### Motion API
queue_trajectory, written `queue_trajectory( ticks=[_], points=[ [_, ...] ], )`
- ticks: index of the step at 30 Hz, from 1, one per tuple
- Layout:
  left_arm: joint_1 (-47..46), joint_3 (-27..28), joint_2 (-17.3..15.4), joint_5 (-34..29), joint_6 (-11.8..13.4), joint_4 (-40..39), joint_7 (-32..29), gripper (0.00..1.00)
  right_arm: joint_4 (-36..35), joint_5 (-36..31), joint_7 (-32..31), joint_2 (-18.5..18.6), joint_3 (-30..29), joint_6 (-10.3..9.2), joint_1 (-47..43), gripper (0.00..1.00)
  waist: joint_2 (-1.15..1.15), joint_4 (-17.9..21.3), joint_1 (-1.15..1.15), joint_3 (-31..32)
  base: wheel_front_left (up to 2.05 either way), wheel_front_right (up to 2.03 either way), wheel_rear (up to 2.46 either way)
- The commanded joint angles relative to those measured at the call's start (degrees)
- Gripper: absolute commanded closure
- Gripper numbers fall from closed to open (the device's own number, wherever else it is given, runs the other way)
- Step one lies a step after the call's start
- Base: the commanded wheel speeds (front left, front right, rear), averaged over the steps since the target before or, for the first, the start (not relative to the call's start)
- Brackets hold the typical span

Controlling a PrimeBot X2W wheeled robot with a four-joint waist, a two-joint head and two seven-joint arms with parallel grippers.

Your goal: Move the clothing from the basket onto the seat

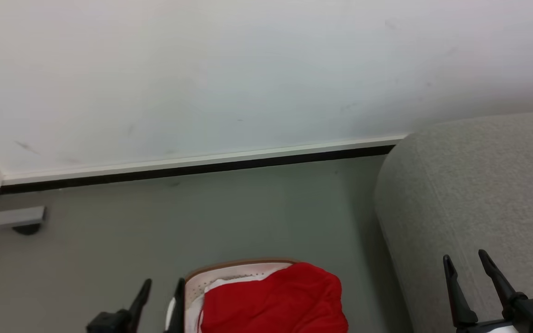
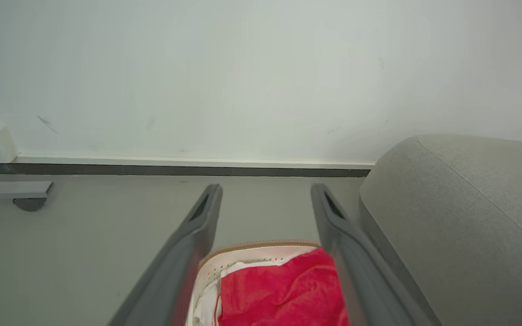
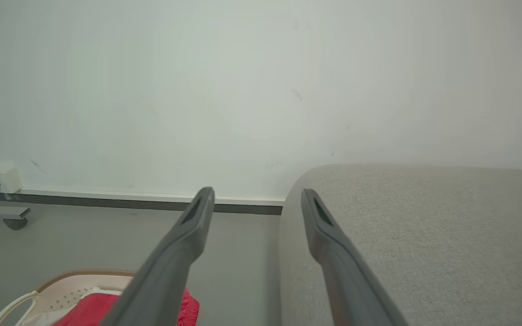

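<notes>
Clothing [image 1: 275, 300] sits heaped in the basket [image 1: 236, 267], a bright red mound spilling over its right-hand edge, and the stretch of seat [image 1: 479, 194] in view is bare grey, so the job reads as not yet begun. Basket down on the floor [image 1: 248, 212], close beside the seat's rounded end, with a strip of bare floor between them. Left gripper [image 1: 164, 283] hovers at the basket's left edge, fingers spread wide apart with nothing between them; its wrist view looks straight down the gap at the red fabric and a glimpse of white beside it. Right gripper [image 1: 465, 256] hangs over the seat, jaws just as wide, empty too. (Only the top garment shows; how much lies under it I cannot tell.) What's left, by my reckoning, is everything: reach in, pinch a fold, lift it clear of the rim, carry it across, let it go on the seat, then the same for whatever remains.
</notes>
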State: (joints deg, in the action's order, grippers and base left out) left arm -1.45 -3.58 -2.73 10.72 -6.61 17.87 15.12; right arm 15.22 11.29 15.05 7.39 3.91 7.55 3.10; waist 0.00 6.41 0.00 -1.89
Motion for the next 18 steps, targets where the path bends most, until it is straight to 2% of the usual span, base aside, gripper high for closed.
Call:
queue_trajectory(
  ticks=[1,8,13,18],
  points=[
    [-0.7,-1.3,-0.3,0.3,-0.3,0.7,0.1,0.0,-0.3,0.6,0.2,0.5,0.1,-0.12,0.4,0.0,0.0,1.8,0.0,-0.5,0.0,0.0,0.0],
    [-4.9,-9.1,-0.3,0.6,-0.8,6.8,0.1,0.0,-2.4,0.9,0.2,-0.4,0.2,-0.12,2.1,0.0,0.0,6.2,0.0,-4.6,0.0,0.0,0.0],
    [-10.6,-16.9,-0.4,1.3,-0.9,16.5,0.1,0.0,-3.5,1.3,0.2,-0.9,0.0,-0.12,4.0,0.0,0.0,8.5,0.0,-8.7,0.0,0.0,0.0],
    [-17.3,-25.5,-1.1,5.3,-0.8,26.9,-2.5,0.0,-4.4,1.4,0.2,-1.2,-0.4,-0.12,5.6,0.0,0.0,9.8,0.0,-12.5,0.0,0.0,0.0]
  ],
)
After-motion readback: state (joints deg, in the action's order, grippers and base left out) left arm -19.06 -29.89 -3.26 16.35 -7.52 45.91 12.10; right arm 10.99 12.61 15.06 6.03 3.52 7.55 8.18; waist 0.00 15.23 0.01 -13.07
